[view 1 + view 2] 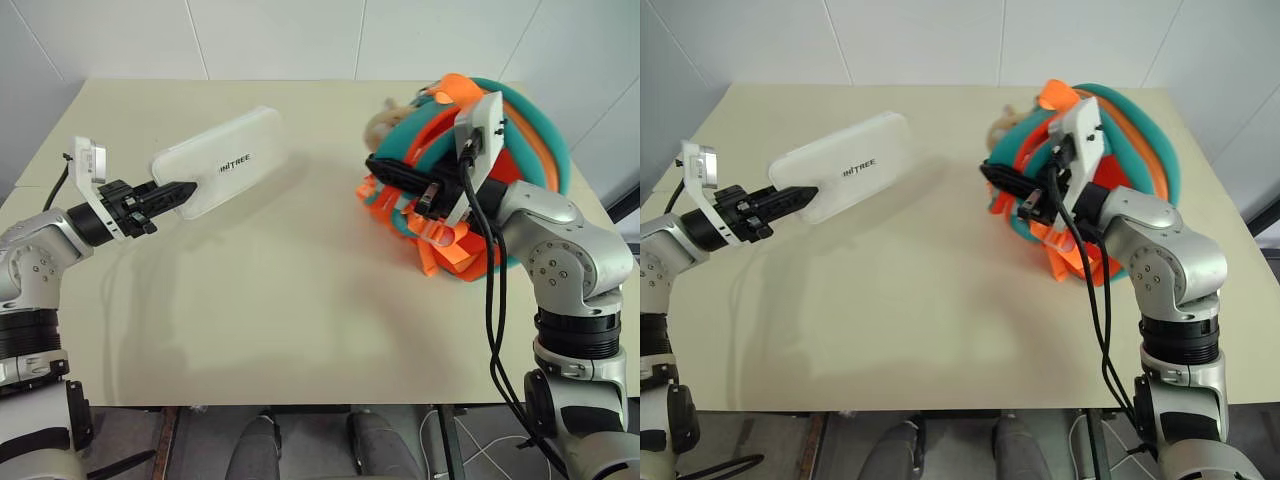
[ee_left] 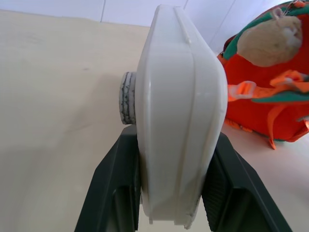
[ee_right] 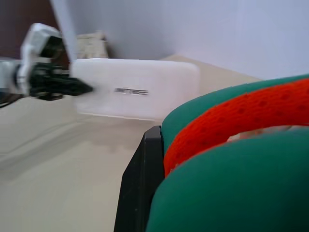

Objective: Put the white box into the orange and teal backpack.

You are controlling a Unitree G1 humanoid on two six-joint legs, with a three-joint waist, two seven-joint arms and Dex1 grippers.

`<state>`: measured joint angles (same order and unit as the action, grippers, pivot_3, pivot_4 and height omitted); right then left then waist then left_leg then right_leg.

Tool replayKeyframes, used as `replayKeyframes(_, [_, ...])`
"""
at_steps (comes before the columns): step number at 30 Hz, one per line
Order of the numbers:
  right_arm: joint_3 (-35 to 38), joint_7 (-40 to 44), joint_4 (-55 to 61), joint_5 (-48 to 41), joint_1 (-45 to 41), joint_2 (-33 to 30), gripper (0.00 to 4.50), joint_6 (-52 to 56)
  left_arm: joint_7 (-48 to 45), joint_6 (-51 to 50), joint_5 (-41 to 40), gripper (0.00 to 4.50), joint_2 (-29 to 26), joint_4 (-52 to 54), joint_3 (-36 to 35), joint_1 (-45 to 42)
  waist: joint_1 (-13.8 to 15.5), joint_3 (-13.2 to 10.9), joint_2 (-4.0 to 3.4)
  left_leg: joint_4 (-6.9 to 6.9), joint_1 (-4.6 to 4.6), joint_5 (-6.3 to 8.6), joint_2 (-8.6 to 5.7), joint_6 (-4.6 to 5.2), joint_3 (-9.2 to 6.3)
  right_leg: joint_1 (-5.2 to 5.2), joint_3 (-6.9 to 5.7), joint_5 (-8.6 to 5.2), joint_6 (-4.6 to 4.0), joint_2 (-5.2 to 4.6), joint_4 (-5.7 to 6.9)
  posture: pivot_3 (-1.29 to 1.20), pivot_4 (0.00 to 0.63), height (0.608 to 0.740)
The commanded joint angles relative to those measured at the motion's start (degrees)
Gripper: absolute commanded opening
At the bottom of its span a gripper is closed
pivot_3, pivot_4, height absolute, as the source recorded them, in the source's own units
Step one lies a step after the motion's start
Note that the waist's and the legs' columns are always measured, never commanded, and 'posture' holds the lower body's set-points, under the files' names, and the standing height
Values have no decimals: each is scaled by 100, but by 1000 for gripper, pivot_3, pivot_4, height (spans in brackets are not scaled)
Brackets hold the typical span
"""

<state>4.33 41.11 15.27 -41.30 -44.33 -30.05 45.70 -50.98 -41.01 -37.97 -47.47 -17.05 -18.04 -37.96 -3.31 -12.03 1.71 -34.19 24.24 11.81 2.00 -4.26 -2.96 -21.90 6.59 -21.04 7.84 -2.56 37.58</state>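
Note:
My left gripper (image 1: 182,190) is shut on one short end of the white box (image 1: 225,160) and holds it off the table at the left, lettering up and its far end pointing toward the backpack. In the left wrist view the box (image 2: 176,111) stands edge-on between both fingers (image 2: 116,188). The orange and teal backpack (image 1: 525,135) sits at the right rear of the table, bunched up. My right gripper (image 1: 382,168) is shut on its teal and orange edging (image 3: 217,111) on the side facing the box. A stretch of bare table separates box and backpack.
The beige table (image 1: 300,300) ends close behind the backpack and along the right side. A tan plush hamster (image 1: 385,120) hangs on the backpack's far-left side. Loose orange straps (image 1: 450,250) spill under my right wrist, and black cables (image 1: 492,300) run down that arm.

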Motion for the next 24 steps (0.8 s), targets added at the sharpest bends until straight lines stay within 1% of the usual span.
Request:
replayKeyframes(1, [-14,462,488,-328,-251,-213,0,8,-122,177,5,1262,-143,-43,-223,-173,4,0,0,0,0,0,0,0,0,0,0,0,0,0,-1,0,150,740])
replayKeyframes(9, [-38,1314,989,-926,-224,-706,0,206,-323,280,58,1262,-216,-219,-183,-263,8,-1,0,1,2,0,0,0,0,-2,-1,-1,-1,0,-1,0,150,740])
replayKeyframes(17, [18,1889,1368,-1528,-259,-1177,0,407,-744,390,129,1262,-313,-497,-98,-460,9,-1,0,1,2,0,0,1,0,-3,-2,-2,-3,0,0,0,150,740])
replayKeyframes(24, [-191,2887,1389,-949,252,-1739,0,-293,-1275,683,128,1262,-282,-666,-124,-591,25,-1,1,-1,3,1,-1,1,1,0,-3,-3,-2,-1,-5,0,150,740])
